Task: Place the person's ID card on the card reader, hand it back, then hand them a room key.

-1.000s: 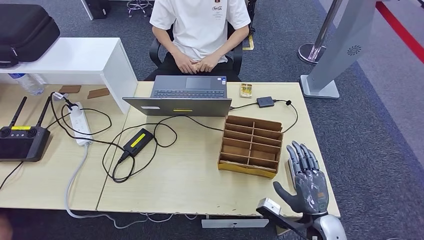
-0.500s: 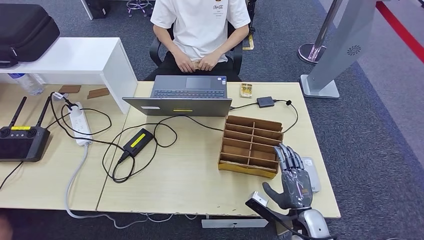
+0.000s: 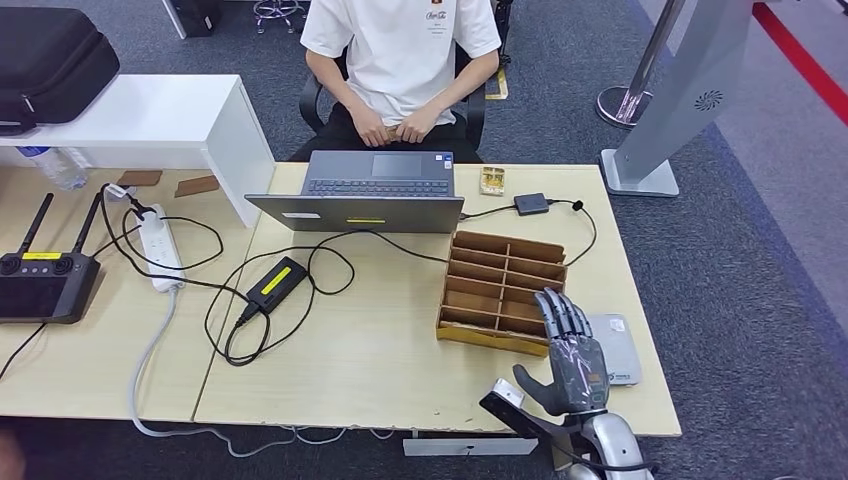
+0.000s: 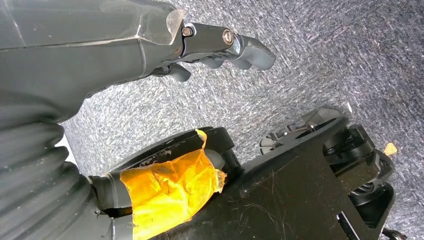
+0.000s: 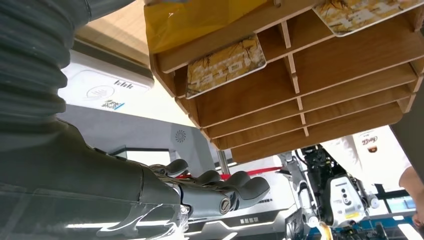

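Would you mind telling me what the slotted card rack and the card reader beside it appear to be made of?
The rack looks like thin unfinished wood or plywood: matte brown, flat slotted dividers with visible grain in the right wrist view. A yellow band along its front edge looks like tape. The card reader looks like smooth light-grey plastic with rounded corners and a slight sheen, though metal cannot be ruled out.

No wording can be read with certainty. A small script logo is seen on the chest of the person's white T-shirt [image 3: 400, 50], at twelve o'clock from the laptop [image 3: 378, 190], but it is too small to be made out. Pale block letters are printed on a gold-patterned card [image 5: 226, 65] in the wooden organizer [image 5: 325, 75], and a short dark word beside a round emblem is carried by the white card reader [image 5: 107, 87], at four o'clock from the organizer in the head view; neither can be deciphered.
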